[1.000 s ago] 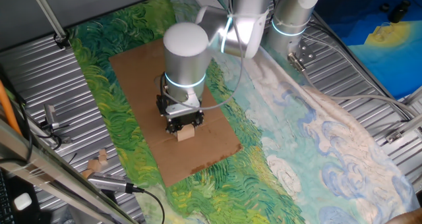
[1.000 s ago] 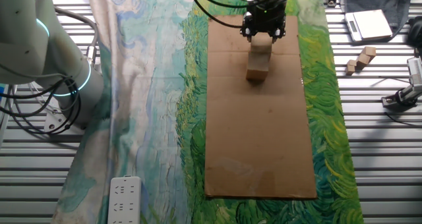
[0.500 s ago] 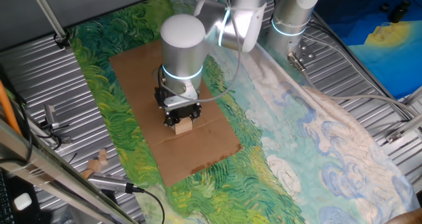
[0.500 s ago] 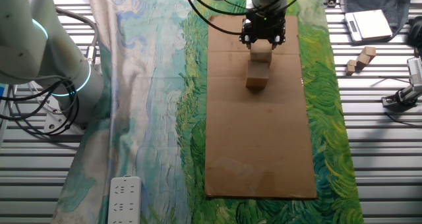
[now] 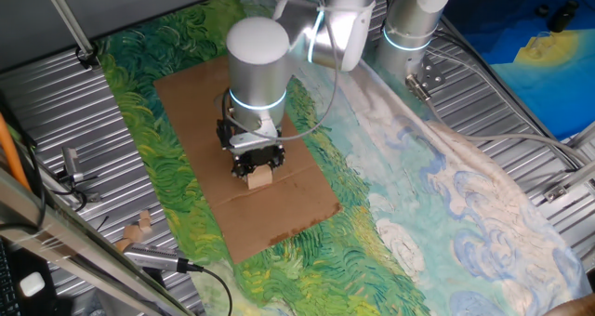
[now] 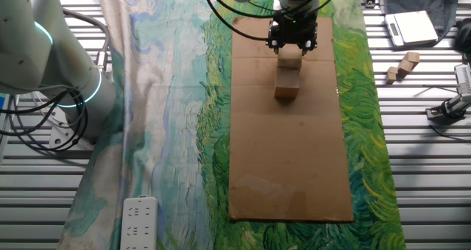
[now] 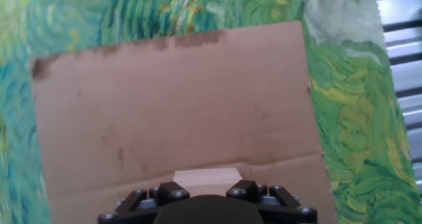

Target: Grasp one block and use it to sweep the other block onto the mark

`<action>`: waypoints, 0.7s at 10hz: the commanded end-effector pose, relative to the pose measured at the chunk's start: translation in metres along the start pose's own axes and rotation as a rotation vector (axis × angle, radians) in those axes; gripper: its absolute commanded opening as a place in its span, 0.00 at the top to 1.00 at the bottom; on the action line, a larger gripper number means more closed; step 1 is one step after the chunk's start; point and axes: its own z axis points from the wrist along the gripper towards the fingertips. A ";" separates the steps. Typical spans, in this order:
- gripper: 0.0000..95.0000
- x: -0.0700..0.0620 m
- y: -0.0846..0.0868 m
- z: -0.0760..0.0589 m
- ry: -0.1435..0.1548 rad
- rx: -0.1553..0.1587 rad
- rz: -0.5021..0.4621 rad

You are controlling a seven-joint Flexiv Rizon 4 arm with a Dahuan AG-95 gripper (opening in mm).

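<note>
The claw [image 6: 293, 44] stands vertically over the far part of the cardboard sheet [image 6: 291, 154], fingers pointing straight down. Its fingers are closed around a pale wooden block [image 6: 292, 52]; this held block sits between the fingertips, with its lower part visible below the claw body. In the one fixed view, the same held block [image 5: 259, 177] projects beneath the claw [image 5: 257, 167] and is at or just above the cardboard [image 5: 244, 139]; contact with the sheet cannot be determined.

A second block [image 6: 287, 82] rests on the cardboard, just beside the held block, on the side nearer the sheet's long free end. Whether the two blocks touch cannot be determined. This second block stands taller than it is wide, with its sides roughly parallel to the cardboard edges.

In the hand view, one pale block [image 7: 206, 178] appears at the lower edge, just ahead of the claw hardware [image 7: 208, 199], with its broad face square to the cardboard [image 7: 178, 112] edges.

The cardboard's long axis runs away from the claw toward the near end of the tabletop [image 6: 419, 176]. It lies on a green and blue painted cloth [image 6: 169, 118].

The mark is not discernible in any view.
</note>
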 end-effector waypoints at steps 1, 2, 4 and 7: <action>1.00 -0.022 0.004 0.000 0.012 0.008 0.043; 1.00 -0.027 0.006 0.000 0.011 0.009 0.049; 1.00 -0.035 0.008 0.001 0.013 0.011 0.065; 1.00 -0.045 0.012 0.002 0.016 0.013 0.088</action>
